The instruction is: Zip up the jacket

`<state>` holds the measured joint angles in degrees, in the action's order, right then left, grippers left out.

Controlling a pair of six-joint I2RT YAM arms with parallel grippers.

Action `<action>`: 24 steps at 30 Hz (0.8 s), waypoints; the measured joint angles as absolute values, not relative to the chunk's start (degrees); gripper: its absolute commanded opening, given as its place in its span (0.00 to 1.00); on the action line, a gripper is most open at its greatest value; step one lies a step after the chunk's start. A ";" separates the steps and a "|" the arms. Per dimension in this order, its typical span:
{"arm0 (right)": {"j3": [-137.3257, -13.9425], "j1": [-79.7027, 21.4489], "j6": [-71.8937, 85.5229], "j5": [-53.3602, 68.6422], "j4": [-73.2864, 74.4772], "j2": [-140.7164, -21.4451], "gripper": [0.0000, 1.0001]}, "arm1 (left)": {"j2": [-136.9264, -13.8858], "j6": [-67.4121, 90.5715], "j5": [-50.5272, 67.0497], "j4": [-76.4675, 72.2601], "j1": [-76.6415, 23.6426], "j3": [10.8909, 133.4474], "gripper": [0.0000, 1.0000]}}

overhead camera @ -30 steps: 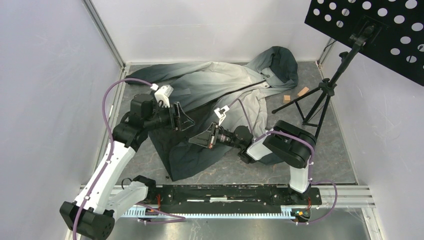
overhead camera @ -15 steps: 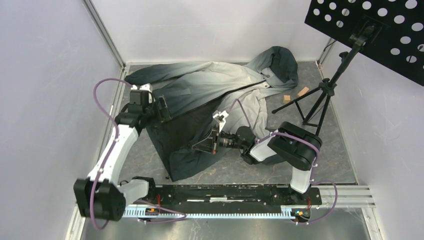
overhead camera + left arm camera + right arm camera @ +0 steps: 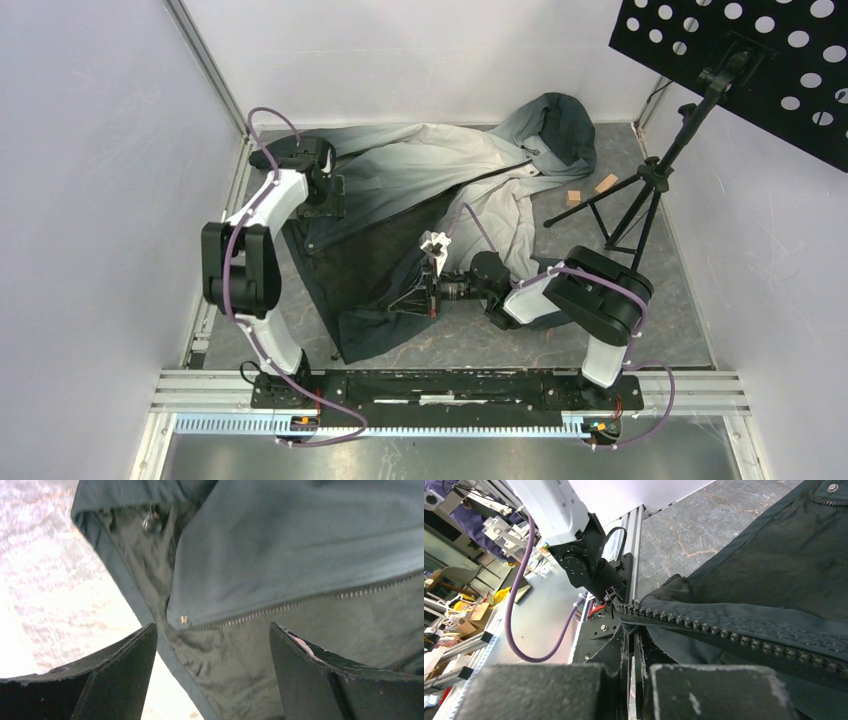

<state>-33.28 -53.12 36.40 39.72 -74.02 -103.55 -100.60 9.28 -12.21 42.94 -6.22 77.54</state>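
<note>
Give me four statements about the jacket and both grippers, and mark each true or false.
1. The left gripper is open over the jacket near its zipper. True.
2. The right gripper is open and empty. False: it is shut on the jacket's zipper edge.
3. The jacket is fully zipped. False: its front lies open, showing the dark lining.
4. A tripod stand stands right of the jacket. True.

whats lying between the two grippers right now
Only the jacket: its dark lining covers the stretch from the left gripper to the right gripper, shown in the top view.
</note>
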 measured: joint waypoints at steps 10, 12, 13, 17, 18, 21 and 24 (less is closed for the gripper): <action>-32.73 -53.01 39.77 42.68 -80.16 -104.01 0.01 | -111.87 4.47 -5.78 44.62 -3.07 84.64 0.85; -32.73 -52.95 40.25 42.87 -80.60 -104.44 0.00 | -112.73 4.25 -4.82 44.62 -2.55 84.64 0.82; -32.73 -52.90 40.58 42.89 -80.79 -104.71 0.00 | -113.12 4.16 -4.43 44.58 -2.39 84.64 0.82; -32.73 -52.75 41.78 42.96 -81.76 -105.30 0.00 | -114.96 4.03 -3.70 44.62 -2.31 84.64 0.69; -32.73 -52.75 41.95 42.98 -81.97 -105.34 0.00 | -115.31 4.01 -3.40 44.62 -2.33 84.62 0.66; -32.67 -52.62 41.89 42.98 -82.08 -105.34 0.00 | -115.37 3.84 -2.76 44.62 -2.33 84.64 0.49; -32.36 -52.29 41.87 43.03 -82.11 -105.34 0.00 | -115.61 3.51 -2.61 44.64 -2.33 84.64 0.34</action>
<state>-32.36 -52.29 41.87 43.03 -82.11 -105.34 -115.61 3.51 -2.61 44.64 -2.33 84.64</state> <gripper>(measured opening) 0.023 0.463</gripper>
